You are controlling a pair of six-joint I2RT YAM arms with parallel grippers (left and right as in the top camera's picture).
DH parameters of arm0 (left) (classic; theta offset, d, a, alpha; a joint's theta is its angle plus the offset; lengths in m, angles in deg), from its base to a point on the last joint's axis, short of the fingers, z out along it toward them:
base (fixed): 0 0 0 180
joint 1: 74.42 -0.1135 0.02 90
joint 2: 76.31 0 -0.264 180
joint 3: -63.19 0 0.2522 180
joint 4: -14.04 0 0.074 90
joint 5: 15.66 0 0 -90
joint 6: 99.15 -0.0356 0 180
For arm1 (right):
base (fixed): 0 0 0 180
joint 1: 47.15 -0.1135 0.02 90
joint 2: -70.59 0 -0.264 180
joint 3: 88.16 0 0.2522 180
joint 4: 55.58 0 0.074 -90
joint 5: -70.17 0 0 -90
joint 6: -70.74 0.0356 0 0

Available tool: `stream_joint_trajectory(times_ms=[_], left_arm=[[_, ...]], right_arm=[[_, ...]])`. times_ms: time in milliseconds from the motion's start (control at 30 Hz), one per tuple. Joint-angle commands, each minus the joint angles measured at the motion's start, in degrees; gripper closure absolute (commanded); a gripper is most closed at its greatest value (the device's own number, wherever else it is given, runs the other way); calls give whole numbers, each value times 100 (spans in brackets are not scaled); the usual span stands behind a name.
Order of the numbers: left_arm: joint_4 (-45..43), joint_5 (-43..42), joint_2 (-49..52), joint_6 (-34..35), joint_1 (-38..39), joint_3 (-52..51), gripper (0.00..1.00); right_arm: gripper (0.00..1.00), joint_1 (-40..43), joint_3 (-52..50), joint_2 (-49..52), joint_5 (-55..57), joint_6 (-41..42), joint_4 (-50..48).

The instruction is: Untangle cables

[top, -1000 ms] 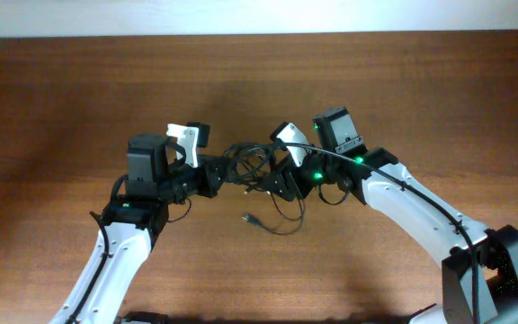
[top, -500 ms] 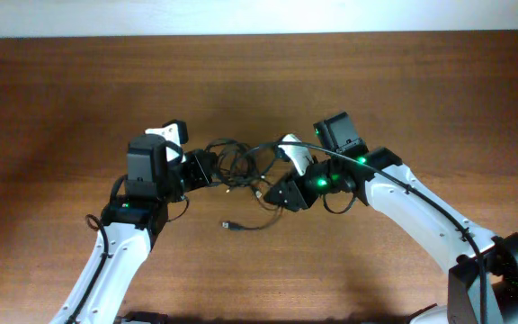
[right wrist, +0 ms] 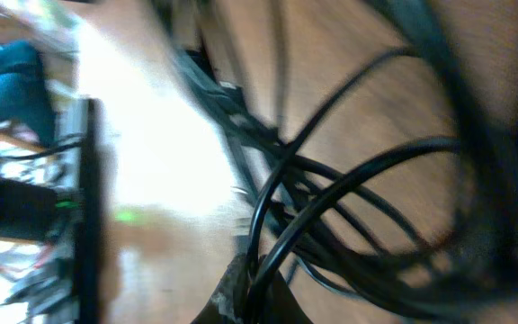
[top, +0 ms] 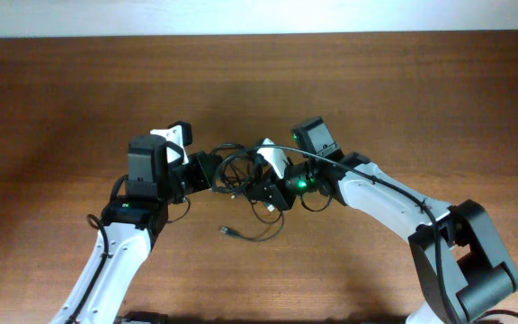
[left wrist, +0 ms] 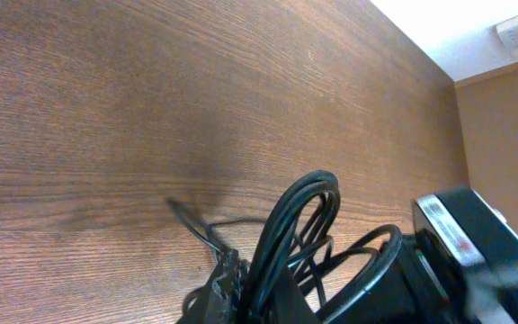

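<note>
Closing in from the right edge, my right fingers [top: 266, 191] have slid toward my left fingers [top: 207, 171], both pinched tight on the cables [top: 237, 167] at the middle of the tabletop [top: 61, 90]. The bundle has slackened but looks still knotted; one plug end [top: 227, 231] trails toward the near edge.

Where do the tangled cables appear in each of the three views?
Overhead: cables at the centre of the table.
Left wrist: bottom centre, loops rising from the lower edge.
Right wrist: blurred, filling the centre and right.
Shared landmark: the brown wood of the table behind them in every view.
</note>
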State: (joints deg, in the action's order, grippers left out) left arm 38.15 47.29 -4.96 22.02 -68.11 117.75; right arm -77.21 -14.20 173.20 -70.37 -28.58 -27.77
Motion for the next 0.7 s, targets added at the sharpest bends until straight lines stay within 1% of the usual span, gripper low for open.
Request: stream_joint_trajectory(times_ms=[0,67,100,133,167,200,300,333,367,400,433,467,500,533,567,667], left_arm=[[4,-105,-109,72,-9,52,100],[37,-107,-109,72,-9,50,100],[94,-107,-109,72,-9,50,100],[131,-105,-109,72,-9,50,100],[118,-98,-109,72,-9,50,100],[85,26,-109,74,-9,50,100],[-52,1674,-109,85,-22,50,100],[-66,1902,-109,181,-72,50,100],[-83,1794,-107,267,-284,50,100],[-61,1513,-107,262,-352,50,100],[-42,1259,-107,129,-358,50,100],[11,1058,-107,66,-358,50,100],[92,791,-107,66,-358,50,100],[133,304,-107,-79,-358,50,100],[131,-105,-107,-146,-358,50,100],[131,-221,-107,-142,-358,50,100]], right_arm=[[96,-20,83,-219,-1812,-144,-254],[94,-20,83,-219,-2483,-133,-850],[87,-20,83,-219,-2778,-72,-1226],[87,-20,85,-219,-2887,-57,-1394],[93,-20,87,-219,-2881,59,-1392],[96,-20,87,-219,-2894,190,-1338],[96,-26,87,-219,-2824,186,-1069],[96,-33,87,-219,-2601,181,-835],[85,-31,87,-219,-1475,188,-396],[79,-24,87,-219,-616,282,-232],[66,-20,87,-219,315,579,-201],[48,-20,87,-219,1255,1071,-249],[36,-20,87,-219,1891,1172,-286],[30,-20,87,-219,2293,1091,-361],[23,-20,87,-216,2529,796,-426],[23,-26,87,-201,2618,782,-505]])
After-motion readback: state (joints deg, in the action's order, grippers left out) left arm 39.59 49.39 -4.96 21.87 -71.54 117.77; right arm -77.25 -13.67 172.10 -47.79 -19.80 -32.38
